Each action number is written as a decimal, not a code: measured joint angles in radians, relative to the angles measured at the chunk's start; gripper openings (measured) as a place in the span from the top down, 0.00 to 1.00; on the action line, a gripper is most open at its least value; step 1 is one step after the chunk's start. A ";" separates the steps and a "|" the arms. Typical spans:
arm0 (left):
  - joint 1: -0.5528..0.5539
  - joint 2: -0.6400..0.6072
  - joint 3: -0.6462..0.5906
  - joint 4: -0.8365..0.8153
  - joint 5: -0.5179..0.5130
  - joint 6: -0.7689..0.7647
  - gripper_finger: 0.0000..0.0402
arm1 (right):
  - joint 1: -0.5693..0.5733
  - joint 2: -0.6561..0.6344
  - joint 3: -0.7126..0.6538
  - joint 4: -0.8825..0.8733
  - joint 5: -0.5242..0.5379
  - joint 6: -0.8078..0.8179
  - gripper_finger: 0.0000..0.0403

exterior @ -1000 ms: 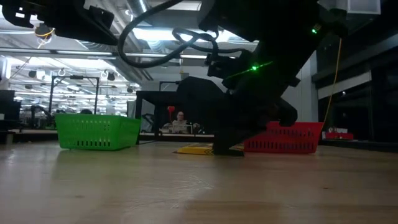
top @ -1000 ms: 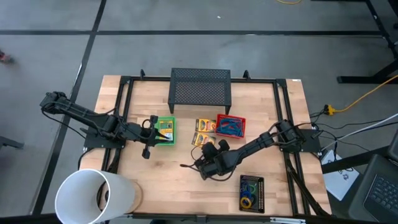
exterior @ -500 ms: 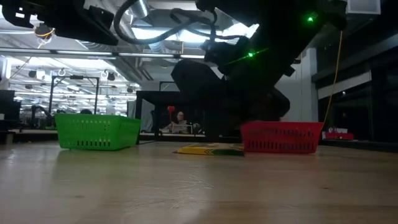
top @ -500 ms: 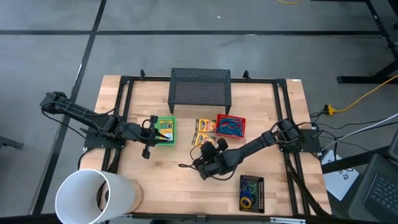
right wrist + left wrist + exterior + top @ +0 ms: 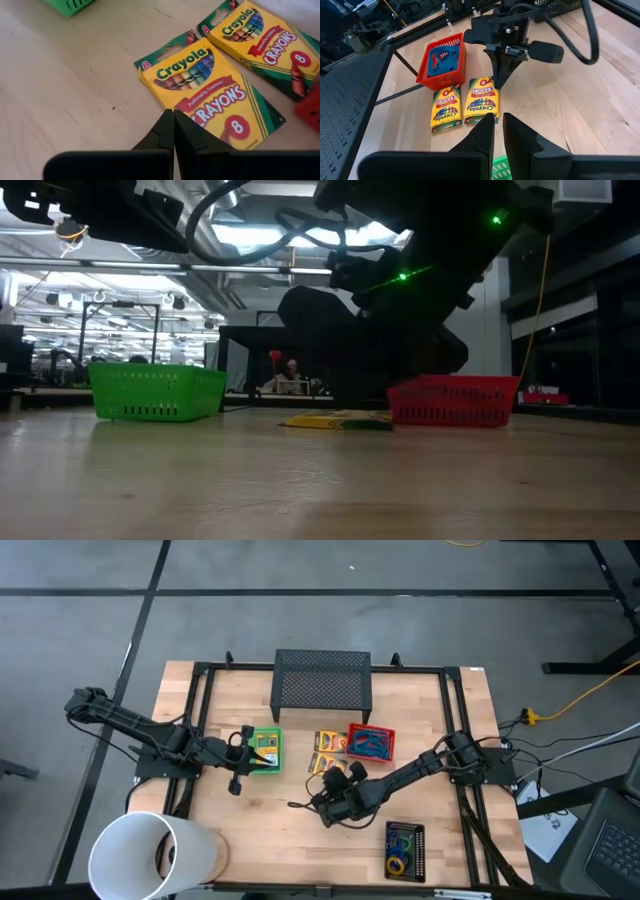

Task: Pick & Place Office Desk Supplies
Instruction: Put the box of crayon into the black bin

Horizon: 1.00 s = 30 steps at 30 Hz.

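Right claw (image 5: 174, 131) pressed together, tips over near flat yellow cardboard crayon box (image 5: 210, 95); we risk shoving box across worktop (image 5: 65, 85) instead of gripping.

Glossy card crayon boxes (image 5: 212, 95), matt wood table (image 5: 70, 100)

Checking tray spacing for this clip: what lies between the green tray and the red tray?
Two yellow crayon boxes lie flat side by side on the wood between the green tray and the red tray; the high view shows it best.

Right claw (image 5: 173, 131) shut, angled down; left claw (image 5: 494, 131) slightly parted.
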 joint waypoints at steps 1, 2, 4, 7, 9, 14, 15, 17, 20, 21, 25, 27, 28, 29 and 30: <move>0.000 0.000 0.000 0.000 0.000 0.000 0.91 | 0.000 0.000 -0.005 -0.001 0.000 0.004 1.00; 0.000 0.000 0.000 0.000 0.000 0.000 0.91 | 0.000 0.000 -0.011 -0.002 0.000 0.009 1.00; 0.000 0.000 0.000 0.000 0.000 0.000 0.91 | 0.000 0.000 -0.025 0.000 0.000 0.030 1.00; 0.000 0.000 0.000 0.000 0.000 -0.003 0.91 | 0.000 -0.001 -0.056 0.017 0.013 0.060 1.00; 0.000 0.000 0.000 0.000 0.000 -0.003 0.91 | 0.001 -0.003 -0.071 0.034 0.019 0.073 1.00; 0.000 0.000 0.000 0.000 0.000 -0.002 0.91 | 0.000 -0.004 -0.080 0.074 0.016 0.055 1.00; 0.000 0.000 0.000 0.000 0.000 -0.002 0.91 | 0.000 -0.004 -0.080 0.079 0.010 0.051 1.00; 0.000 0.000 0.000 0.000 0.000 -0.002 0.91 | -0.004 -0.005 -0.080 0.082 -0.008 0.049 1.00; 0.000 0.000 0.000 0.000 0.000 -0.002 0.91 | -0.013 -0.008 -0.079 0.091 -0.063 0.049 1.00; 0.000 0.000 0.000 0.000 0.000 -0.002 0.91 | -0.014 -0.007 -0.079 0.098 -0.084 0.050 1.00; 0.000 0.000 0.000 0.000 0.000 -0.002 0.91 | -0.015 -0.005 -0.080 0.113 -0.119 0.053 1.00; 0.000 0.000 0.000 -0.001 0.000 -0.002 0.91 | -0.014 0.001 -0.080 0.115 -0.124 0.062 1.00; 0.000 0.000 0.000 -0.001 0.000 -0.002 0.91 | -0.014 0.007 -0.080 0.114 -0.123 0.070 1.00; 0.000 0.000 0.000 -0.001 0.000 -0.003 0.91 | -0.014 0.010 -0.080 0.112 -0.123 0.076 1.00; 0.000 0.000 0.000 -0.001 0.000 -0.003 0.91 | -0.014 0.015 -0.079 0.112 -0.122 0.080 1.00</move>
